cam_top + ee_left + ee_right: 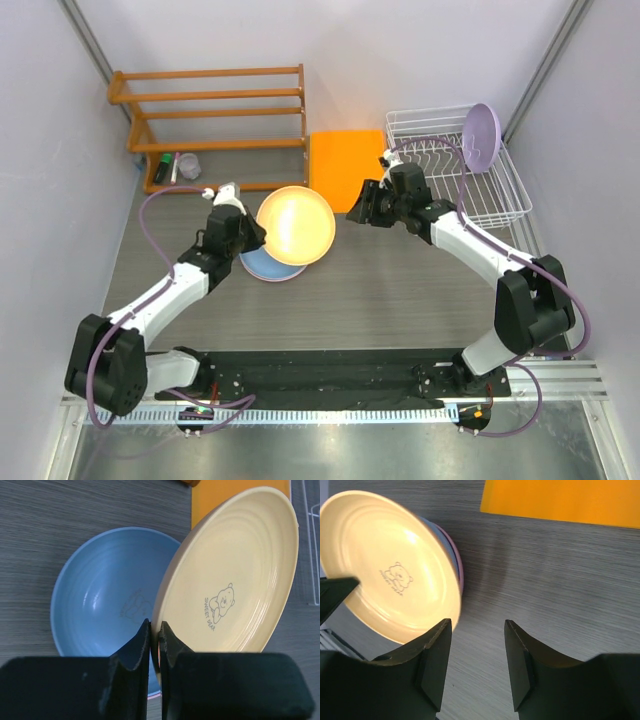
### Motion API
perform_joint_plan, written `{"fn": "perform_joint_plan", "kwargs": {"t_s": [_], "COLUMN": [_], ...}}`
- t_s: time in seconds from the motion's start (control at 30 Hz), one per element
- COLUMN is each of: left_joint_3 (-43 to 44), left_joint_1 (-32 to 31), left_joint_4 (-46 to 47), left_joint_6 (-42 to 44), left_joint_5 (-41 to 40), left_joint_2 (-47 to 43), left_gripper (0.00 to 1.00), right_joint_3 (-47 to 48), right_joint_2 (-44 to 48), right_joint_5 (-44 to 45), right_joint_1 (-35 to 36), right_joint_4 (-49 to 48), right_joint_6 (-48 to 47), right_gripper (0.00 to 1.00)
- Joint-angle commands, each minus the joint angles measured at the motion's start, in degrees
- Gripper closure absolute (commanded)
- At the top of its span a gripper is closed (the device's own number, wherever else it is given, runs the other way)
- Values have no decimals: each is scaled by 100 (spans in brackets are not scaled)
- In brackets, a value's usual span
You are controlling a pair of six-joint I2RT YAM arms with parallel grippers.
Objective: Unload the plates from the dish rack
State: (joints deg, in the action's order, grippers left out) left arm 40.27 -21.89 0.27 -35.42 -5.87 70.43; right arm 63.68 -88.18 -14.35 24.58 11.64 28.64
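Left hand (155,629) clamps the yellow plate (235,570) by its rim, tilted over the blue plate (100,590); right hand (477,630) gapes empty. Stacking step, likely: lower it flat.

A grey wood-grain table (400,290) sits between pale, plain walls (40,150) on the left, back and right. An orange wooden slatted shelf (215,100) stands at the far left, with a flat orange mat (345,160) just beside it, under soft, even light
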Motion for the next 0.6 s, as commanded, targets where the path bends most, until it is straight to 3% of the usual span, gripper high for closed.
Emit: {"fn": "perform_joint_plan", "kwargs": {"t_s": [0.0,0.17,0.57], "left_joint_3": [51,51,-134], "left_joint_1": [18,88,194], "left_joint_4": [-395,-853,-484], "left_joint_6": [79,44,-79], "left_joint_5": [-757,-1241,-1197], "left_joint_2": [-390,-478,190], "left_gripper": [100,100,100], "right_joint_3": [206,215,628], "right_joint_2": [73,64,231], "right_joint_5": [275,336,661], "right_joint_1": [-120,-260,-814], "right_joint_4": [84,189,681], "right_joint_6": [-219,-289,-763], "right_gripper": [47,47,46]}}
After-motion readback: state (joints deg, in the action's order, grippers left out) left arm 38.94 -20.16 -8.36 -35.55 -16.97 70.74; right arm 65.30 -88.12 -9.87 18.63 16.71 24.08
